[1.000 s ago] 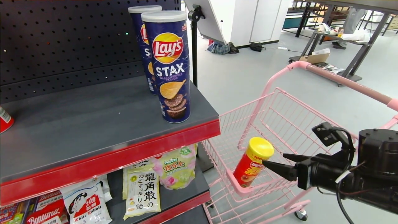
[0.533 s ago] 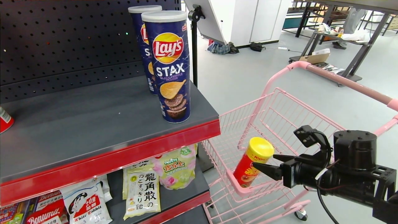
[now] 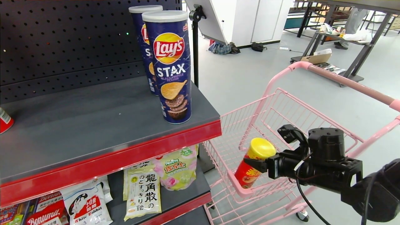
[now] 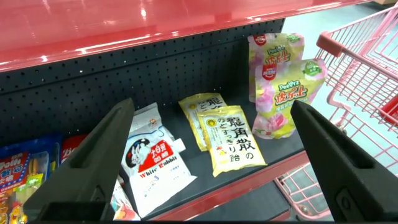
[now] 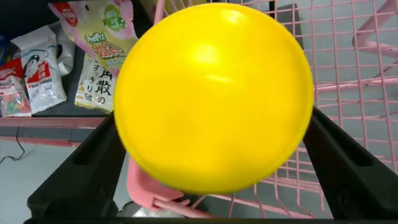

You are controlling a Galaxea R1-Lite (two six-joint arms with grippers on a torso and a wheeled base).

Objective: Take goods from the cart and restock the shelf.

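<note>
A red chip can (image 3: 250, 170) with a yellow lid (image 3: 261, 148) leans in the front corner of the pink cart (image 3: 282, 73). My right gripper (image 3: 253, 160) is at the can's upper end, open, with one finger on each side of it. In the right wrist view the lid (image 5: 214, 96) sits between the two dark fingers (image 5: 84, 174); I cannot tell whether they touch it. My left gripper (image 4: 211, 107) is open and holds nothing, in front of the lower shelf. Two tall blue chip cans (image 3: 171, 65) stand at the right end of the grey top shelf (image 3: 93, 118).
The lower shelf holds snack bags: a white one (image 4: 152, 158), yellow ones (image 4: 233, 140) and pink-green pouches (image 4: 283, 93). Another red can (image 3: 3, 120) peeks in at the top shelf's left edge. The shelf's red front lip (image 3: 125, 154) juts out next to the cart.
My right arm has moved left toward the red can, and its open fingers now flank the can's top. The can and the blue cans have not moved.
</note>
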